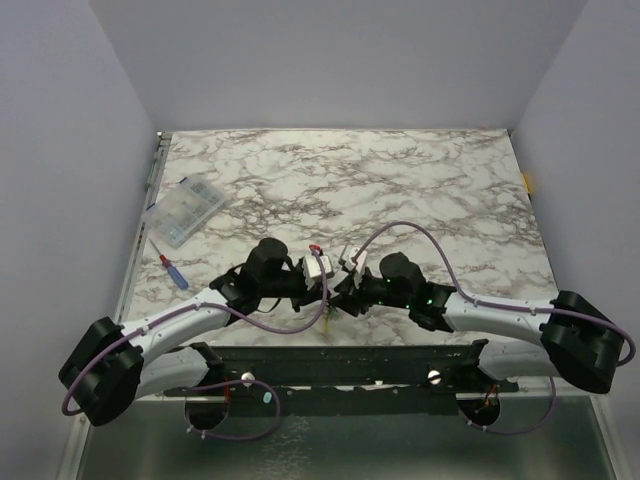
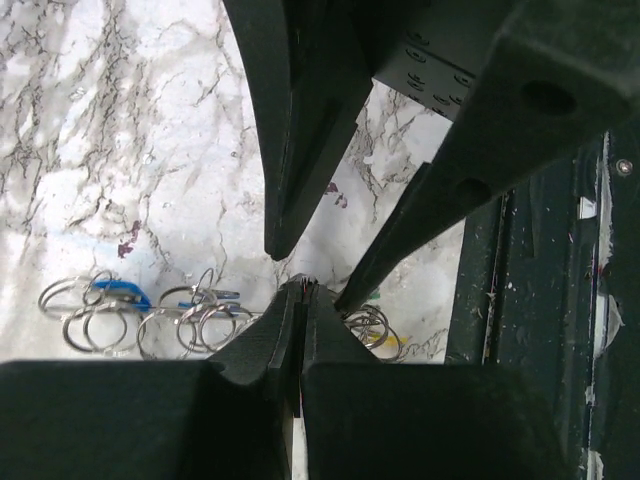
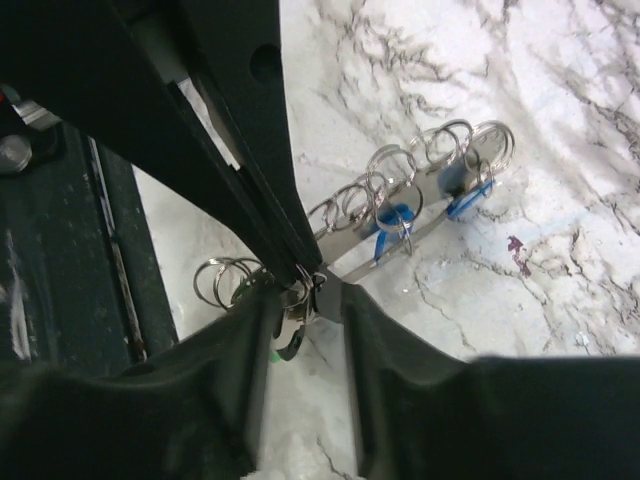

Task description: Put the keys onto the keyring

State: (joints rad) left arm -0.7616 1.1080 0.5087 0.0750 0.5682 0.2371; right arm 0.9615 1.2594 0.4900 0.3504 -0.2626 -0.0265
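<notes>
Silvery keys (image 3: pixel 392 218) with blue pieces are up above the marbled desk (image 3: pixel 480 60) just beyond the right tool (image 3: pixel 305 297), whose jaws stand narrowly apart and grip nothing that can be made out. The left tool (image 2: pixel 302 292) is fully closed, its tips reaching into that gap from the opposite side, with the keyring (image 3: pixel 297 315) at those tips; whether it is actually pinched cannot be confirmed. A ring cluster (image 2: pixel 372 330) with a yellow piece is just beside the left tool's tips.
</notes>
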